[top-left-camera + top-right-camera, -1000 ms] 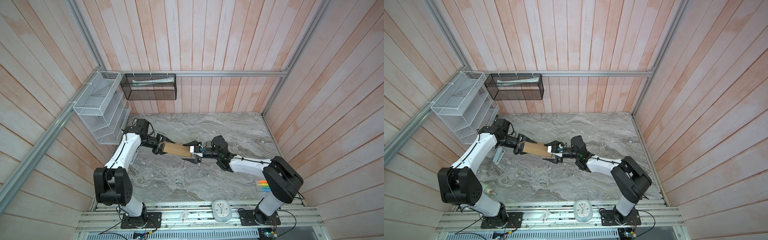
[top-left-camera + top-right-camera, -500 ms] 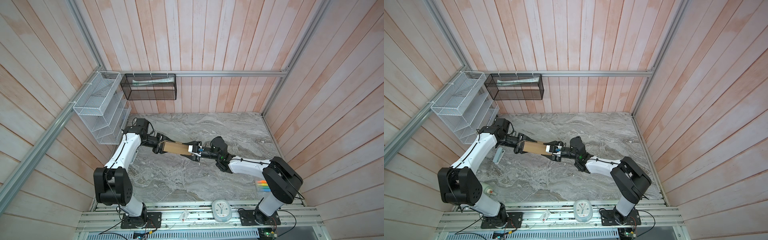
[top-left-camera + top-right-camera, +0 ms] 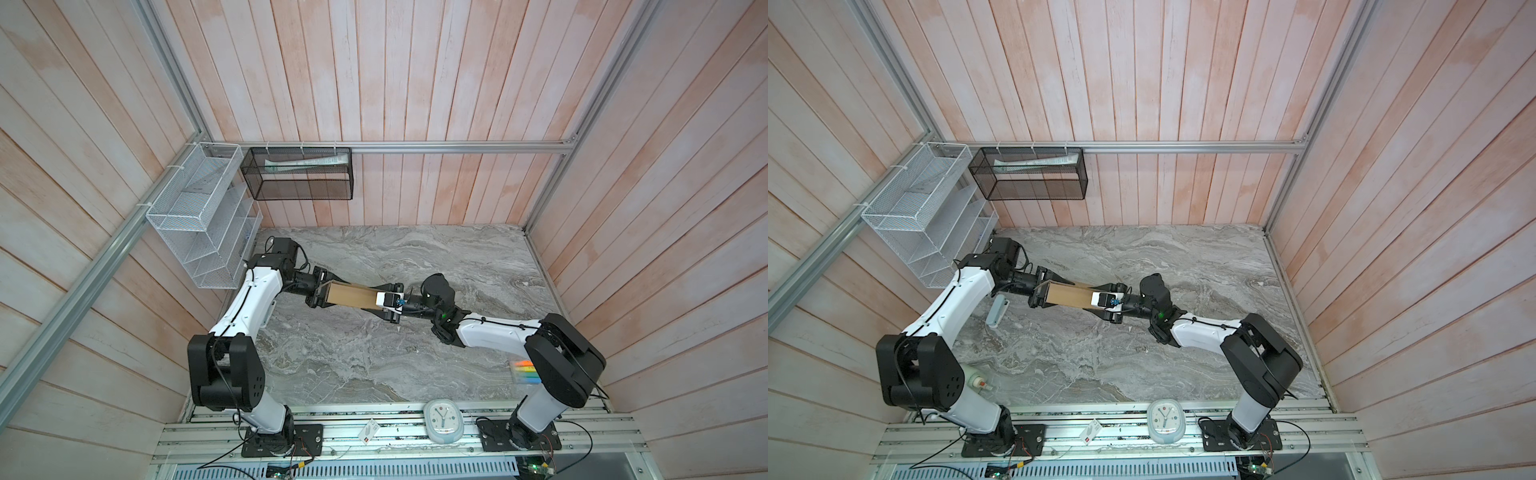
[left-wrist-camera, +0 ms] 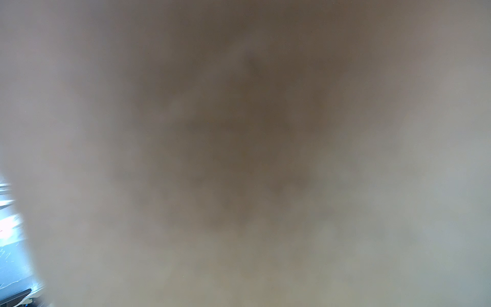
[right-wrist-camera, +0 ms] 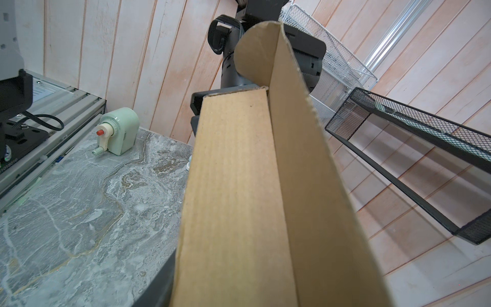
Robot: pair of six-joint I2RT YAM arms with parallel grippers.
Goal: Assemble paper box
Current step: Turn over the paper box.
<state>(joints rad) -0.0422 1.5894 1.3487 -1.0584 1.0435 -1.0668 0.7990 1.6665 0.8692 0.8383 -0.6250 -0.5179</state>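
Hanging between the two arms, seemingly clear of the table (image 3: 374,365), the paper box (image 3: 353,294) has its long axis running straight from the left claw (image 3: 324,291) to the right claw (image 3: 385,301) in both top views. The left claw is clenched across the far end, and cardboard pressed close to its wrist camera blurs that whole view. The right claw straddles the opposite end, one jaw on either side of the narrow body, but I cannot tell whether it presses the walls. Seen from the right wrist, a tall flap (image 5: 305,159) stands along one long edge. Since that flap runs between the claws, folding it likely means one arm lets go, probably the left.
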